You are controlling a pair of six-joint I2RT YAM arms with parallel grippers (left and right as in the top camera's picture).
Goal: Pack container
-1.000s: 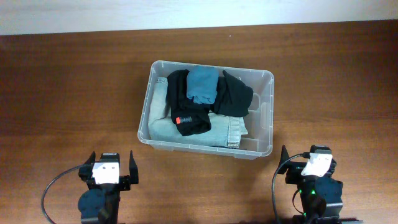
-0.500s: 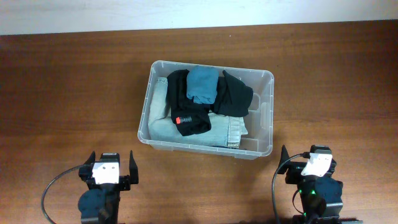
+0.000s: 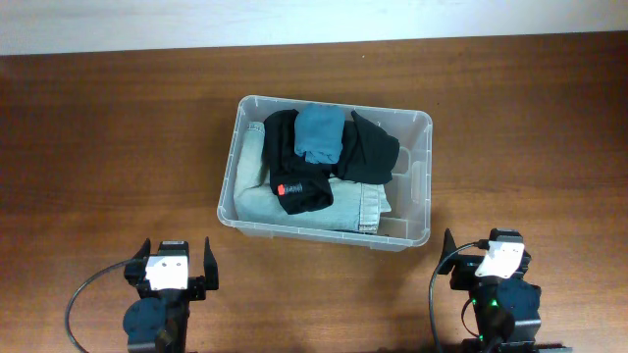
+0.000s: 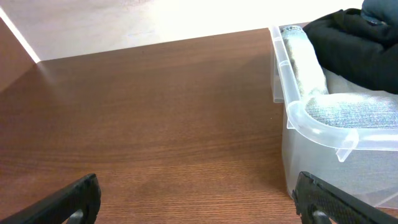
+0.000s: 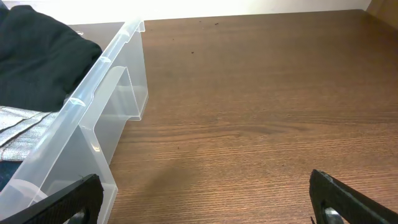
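The clear plastic container (image 3: 422, 176) stands at the table's middle. It holds folded light jeans (image 3: 294, 204), black garments (image 3: 294, 162) and a blue cloth (image 3: 320, 133). Its rim shows in the left wrist view (image 4: 311, 121) and in the right wrist view (image 5: 93, 93). My left gripper (image 3: 170, 267) is open and empty, near the front edge, left of the container; its fingertips frame bare wood (image 4: 199, 202). My right gripper (image 3: 488, 263) is open and empty at the front right, its fingertips apart (image 5: 205, 199) beside the container's corner.
The wooden table (image 3: 118, 147) spreads around the container. A pale wall strip (image 3: 294, 20) runs along the back edge. Black cables (image 3: 78, 299) loop beside the arm bases.
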